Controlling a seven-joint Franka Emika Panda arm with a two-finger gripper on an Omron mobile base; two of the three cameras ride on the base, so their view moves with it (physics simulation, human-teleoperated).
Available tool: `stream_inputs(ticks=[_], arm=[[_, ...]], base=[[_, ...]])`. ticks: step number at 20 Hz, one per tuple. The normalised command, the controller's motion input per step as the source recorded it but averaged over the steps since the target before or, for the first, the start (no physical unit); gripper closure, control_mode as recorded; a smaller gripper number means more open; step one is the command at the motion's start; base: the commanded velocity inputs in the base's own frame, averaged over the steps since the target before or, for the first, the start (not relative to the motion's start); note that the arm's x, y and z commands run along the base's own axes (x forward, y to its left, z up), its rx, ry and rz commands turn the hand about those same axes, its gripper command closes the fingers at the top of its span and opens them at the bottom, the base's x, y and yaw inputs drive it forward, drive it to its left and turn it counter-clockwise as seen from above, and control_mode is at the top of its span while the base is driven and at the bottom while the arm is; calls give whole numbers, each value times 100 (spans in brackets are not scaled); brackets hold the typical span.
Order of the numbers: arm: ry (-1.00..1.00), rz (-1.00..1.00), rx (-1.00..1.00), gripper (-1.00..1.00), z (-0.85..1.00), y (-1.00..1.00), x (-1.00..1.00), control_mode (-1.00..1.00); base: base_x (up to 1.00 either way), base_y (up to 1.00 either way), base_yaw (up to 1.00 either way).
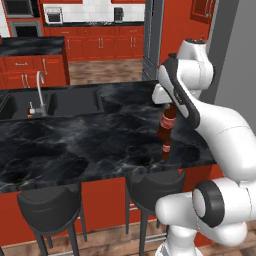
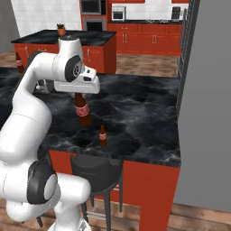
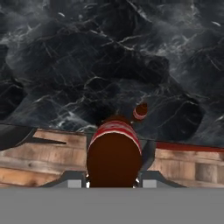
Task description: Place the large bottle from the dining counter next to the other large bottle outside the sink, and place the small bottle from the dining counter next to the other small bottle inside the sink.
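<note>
My gripper is shut on the neck of the large bottle, brown with a red label. The large bottle hangs upright, its base well above the dining counter near the front edge. In the hand view the large bottle sits between the fingers. The small bottle stands on the slab just beyond it, also seen as the small bottle and from above as the small bottle. The sink with its silver tap lies far left. Another brown bottle stands at the far left.
Black bar stools line the counter's front edge, over the wooden floor. A grey wall closes the right side. A second black counter over red cabinets stands behind, with ovens beyond.
</note>
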Motion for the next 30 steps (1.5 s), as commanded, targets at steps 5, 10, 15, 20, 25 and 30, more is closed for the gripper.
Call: stream_inputs(ticks=[5,10,15,20,25,30], arm=[[15,0,-3,100,0,0,-1,-100],[18,0,-1,100,0,0,0,-100],[10,0,0,100,1,0,0,-100],[0,0,0,100,0,0,0,-100],[0,0,0,100,0,0,0,-100],[0,0,0,100,0,0,0,100]], base=[[0,0,0],[0,0,0],[0,0,0],[0,0,0],[0,0,0],[-6,2,0]])
